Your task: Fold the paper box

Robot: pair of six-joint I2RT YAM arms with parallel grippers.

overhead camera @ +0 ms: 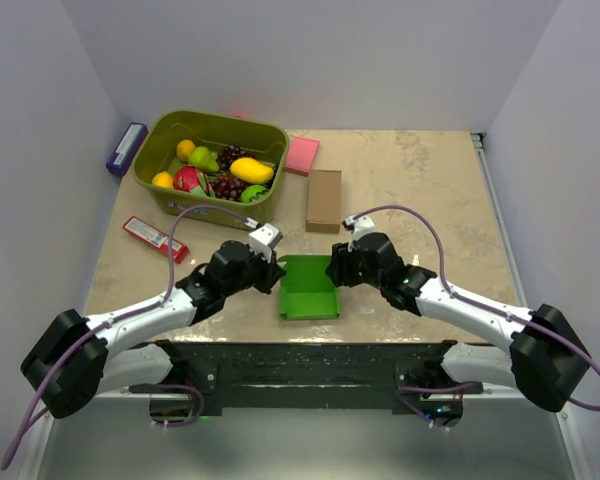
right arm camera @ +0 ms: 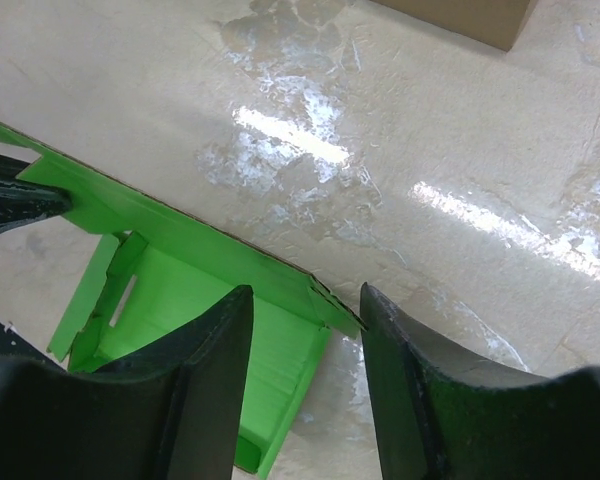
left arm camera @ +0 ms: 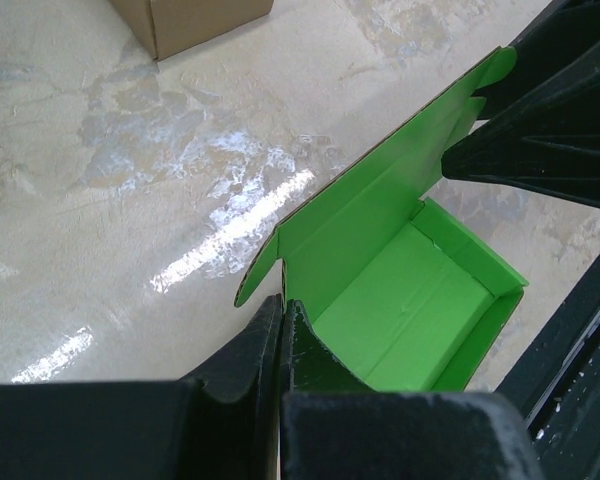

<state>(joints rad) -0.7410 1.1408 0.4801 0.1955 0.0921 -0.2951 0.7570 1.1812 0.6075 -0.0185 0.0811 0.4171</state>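
The paper box (overhead camera: 308, 290) is bright green card, partly folded into an open tray with low side walls, and it lies at the table's near middle. Its far wall stands up as a long flap (left arm camera: 380, 200). My left gripper (left arm camera: 282, 305) is shut on the left end of that flap, whose card edge runs in between the fingers. My right gripper (right arm camera: 305, 292) is open, and its two fingers straddle the tab at the flap's right end (right arm camera: 335, 310) without pinching it. From above, the left gripper (overhead camera: 276, 272) and the right gripper (overhead camera: 335, 270) flank the box's far corners.
A brown cardboard box (overhead camera: 323, 200) lies just beyond the green box. Farther back left stands an olive basket (overhead camera: 220, 118) of toy fruit, with a pink pad (overhead camera: 301, 155) beside it. A red packet (overhead camera: 155, 238) and a purple item (overhead camera: 126, 148) lie at the left. White walls enclose the table.
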